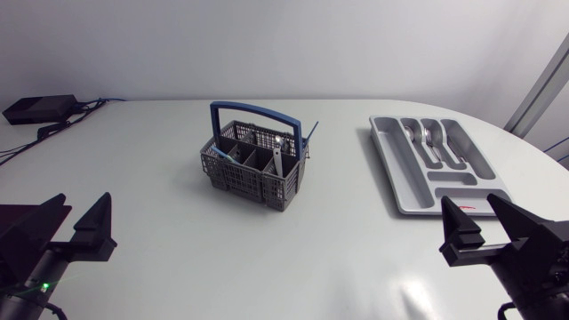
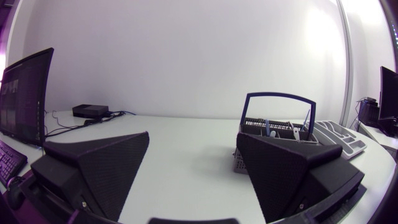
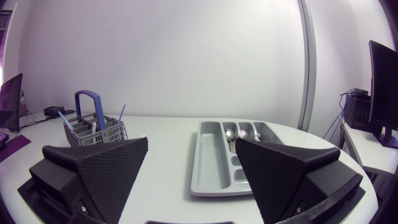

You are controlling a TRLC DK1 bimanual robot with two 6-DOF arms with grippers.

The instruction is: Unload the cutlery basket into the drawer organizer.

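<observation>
Two containers sit on the white tabletop (image 1: 160, 151). The cutlery basket (image 1: 253, 173) is roughly in the middle, a bit toward the far side. It's grey plastic mesh with a blue hoop handle (image 1: 253, 114) standing up over it, and it's split into several compartments. Inside there's a thin blue stick (image 1: 310, 135) poking up at the far right corner, a pale utensil (image 1: 278, 160) standing in a right-hand compartment, and a light blue piece (image 1: 222, 153) leaning on the left side. I can't tell what those actually are.

The drawer organizer (image 1: 402, 173) is well off to the right, a flat grey tray with long slots. Some silver cutlery (image 1: 427, 138) lies in the far ends of the middle slots, spoons by the look of it.

Both hands hang on the near side, well away from the basket. The left hand (image 1: 76, 218) is at the near left, and the right hand (image 1: 491, 218) is at the near right by the organizer's near end. Each is spread wide with nothing between the fingers.
</observation>
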